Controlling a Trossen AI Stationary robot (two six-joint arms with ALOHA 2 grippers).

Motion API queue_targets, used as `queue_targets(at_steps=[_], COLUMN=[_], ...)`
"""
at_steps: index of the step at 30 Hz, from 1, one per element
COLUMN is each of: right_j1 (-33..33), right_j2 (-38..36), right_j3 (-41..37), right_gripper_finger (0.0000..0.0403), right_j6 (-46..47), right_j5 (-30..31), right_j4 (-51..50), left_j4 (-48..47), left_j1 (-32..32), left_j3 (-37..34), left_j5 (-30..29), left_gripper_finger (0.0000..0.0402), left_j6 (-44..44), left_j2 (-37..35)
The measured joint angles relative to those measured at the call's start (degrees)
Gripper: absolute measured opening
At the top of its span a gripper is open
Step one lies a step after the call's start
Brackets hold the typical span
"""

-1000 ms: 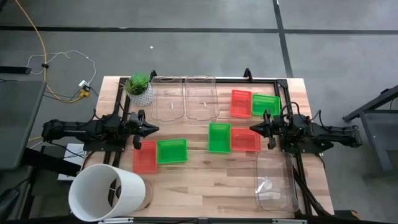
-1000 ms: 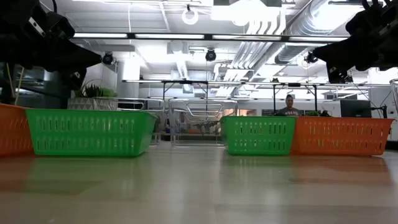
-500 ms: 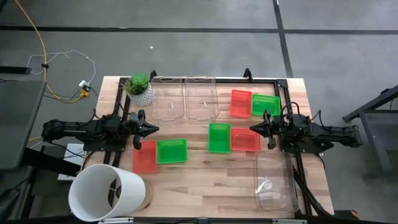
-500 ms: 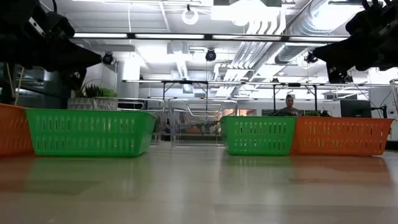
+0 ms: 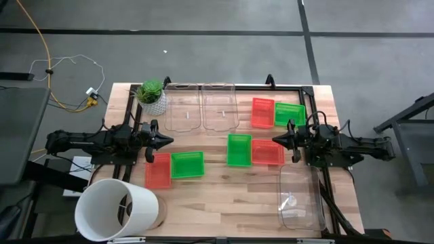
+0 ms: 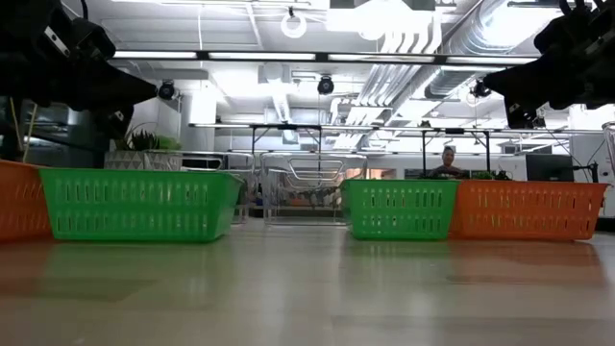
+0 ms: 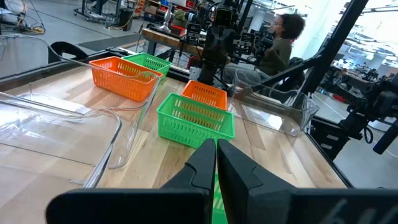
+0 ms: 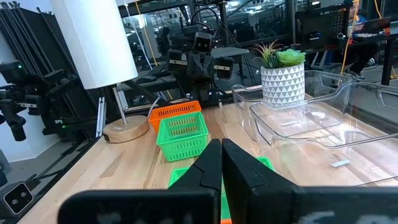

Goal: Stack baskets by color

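Several baskets rest flat on the wooden table. A red basket (image 5: 157, 170) and a green basket (image 5: 187, 165) lie side by side at the near left. A green one (image 5: 239, 150) and a red one (image 5: 267, 152) sit at centre right. Another red (image 5: 262, 112) and green (image 5: 289, 114) pair sits at the far right. My left gripper (image 5: 169, 141) hovers shut and level at the left, above the near-left pair. My right gripper (image 5: 274, 139) hovers shut and level at the right, over the centre-right red basket. Neither gripper holds anything.
Two clear plastic bins (image 5: 183, 107) (image 5: 219, 107) stand at the far middle and a third (image 5: 300, 196) at the near right. A potted plant (image 5: 151, 95) is at the far left, and a white lamp stands at the near left corner. A person (image 7: 283, 37) sits beyond the table.
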Motion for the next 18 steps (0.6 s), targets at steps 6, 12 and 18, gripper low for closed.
queue_targets(at_steps=[6, 12, 18], right_j1=[-0.01, 0.0, -0.02], right_j2=[0.0, 0.02, 0.02], right_j3=[0.01, 0.0, 0.01], right_gripper_finger=[0.0, 0.0, 0.0], right_j6=[0.0, 0.35, 21.83], right_j5=[0.0, 0.05, 3.9], right_j4=[-0.02, 0.27, 19.08], left_j4=[0.0, 0.0, 0.02], left_j1=[0.0, 0.0, 0.0], left_j3=[0.0, 0.0, 0.0], left_j5=[0.0, 0.02, 0.0], left_gripper_finger=[0.0005, 0.0005, 0.0005], left_j6=[0.0, -0.01, 0.0], left_j2=[0.0, 0.0, 0.0])
